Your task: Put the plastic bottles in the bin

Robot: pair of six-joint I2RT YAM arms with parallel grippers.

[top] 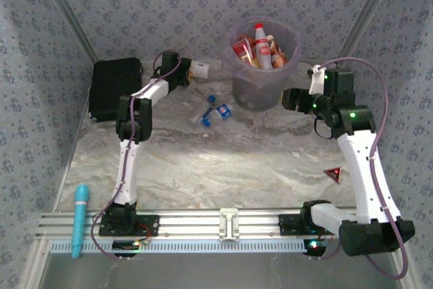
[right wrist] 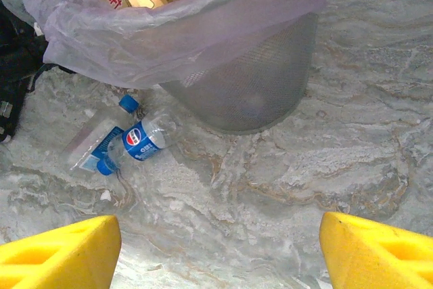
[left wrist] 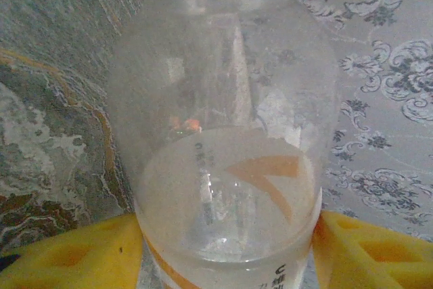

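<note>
My left gripper (left wrist: 226, 256) has its yellow foam pads (left wrist: 67, 255) set against both sides of a clear bottle (left wrist: 223, 167), a smooth, rounded, cloudy plastic cylinder with an orange band and label. From above it sits at the back of the marbled counter (top: 223, 167), left of centre, beside the black case (top: 115, 89); whether the bottle rests on the stone or is lifted, I cannot tell.

My right gripper (right wrist: 216, 252) is spread wide with nothing between its pads, just right of the bin (right wrist: 257, 86). The bin is round, with a grey mesh-textured wall and a crinkled, translucent pale purple film folded over its rim. Labelled bottles stand packed inside, among them a red-capped bottle (top: 259, 45). On the counter near its base lie a blue-labelled bottle (right wrist: 142, 140) and, touching it, a flattened clear bottle (right wrist: 95, 145) with a blue cap.
</note>
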